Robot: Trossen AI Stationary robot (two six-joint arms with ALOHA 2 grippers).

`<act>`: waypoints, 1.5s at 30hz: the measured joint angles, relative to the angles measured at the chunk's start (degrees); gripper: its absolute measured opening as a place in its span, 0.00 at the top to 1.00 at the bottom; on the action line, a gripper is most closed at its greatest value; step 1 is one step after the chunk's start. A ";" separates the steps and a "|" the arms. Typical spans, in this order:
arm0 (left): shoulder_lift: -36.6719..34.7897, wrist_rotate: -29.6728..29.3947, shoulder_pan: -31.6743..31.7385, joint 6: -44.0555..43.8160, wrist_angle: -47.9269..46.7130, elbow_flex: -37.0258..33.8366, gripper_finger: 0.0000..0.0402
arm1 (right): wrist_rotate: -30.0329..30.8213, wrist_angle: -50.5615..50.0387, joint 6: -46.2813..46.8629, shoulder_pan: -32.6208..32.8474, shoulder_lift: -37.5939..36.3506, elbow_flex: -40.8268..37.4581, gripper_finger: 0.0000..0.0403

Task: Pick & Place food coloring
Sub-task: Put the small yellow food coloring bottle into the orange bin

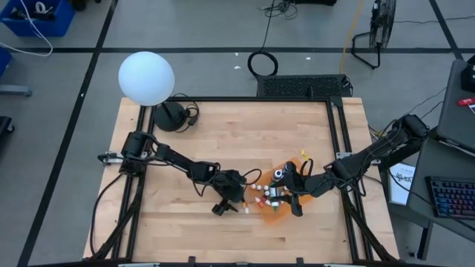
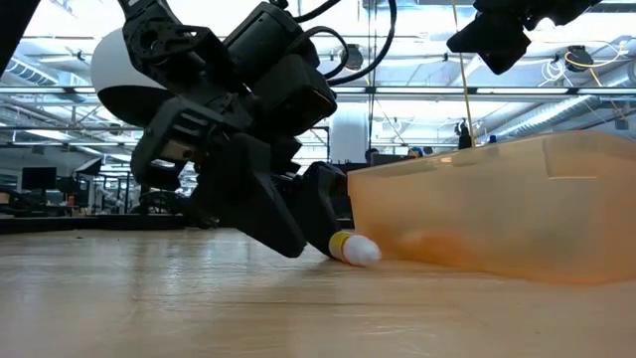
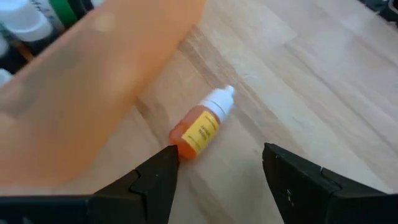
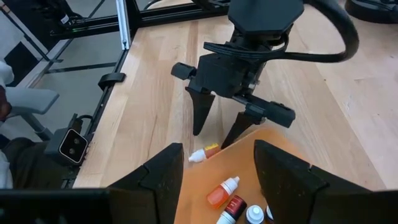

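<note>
Both arms are matte black, built of jointed segments with black cables looped along them. The left gripper (image 4: 216, 129) has two tapered, wedge-shaped black fingers under a blocky, angular black housing.

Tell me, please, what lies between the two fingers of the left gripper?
The left gripper is open, and a small orange bottle with a white cap lies on the bare table there, beside the orange tray. The left wrist view shows it.

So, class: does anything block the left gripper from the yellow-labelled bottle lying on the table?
Nothing visible does. The left gripper is open just above the bottle, which lies on bare wood beside the orange tray.
</note>
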 joint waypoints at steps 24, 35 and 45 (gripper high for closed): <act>-0.16 -5.82 -1.69 -4.31 4.29 -0.15 0.42 | -0.03 -0.15 -0.01 0.00 0.00 0.00 0.54; -0.05 -7.99 -2.62 -1.73 6.27 -0.17 0.42 | -0.03 -0.17 -0.25 -0.02 0.00 0.00 0.54; -0.05 -6.33 -3.13 -10.91 8.96 -0.17 0.42 | -0.03 -0.20 -0.43 -0.02 0.00 0.00 0.54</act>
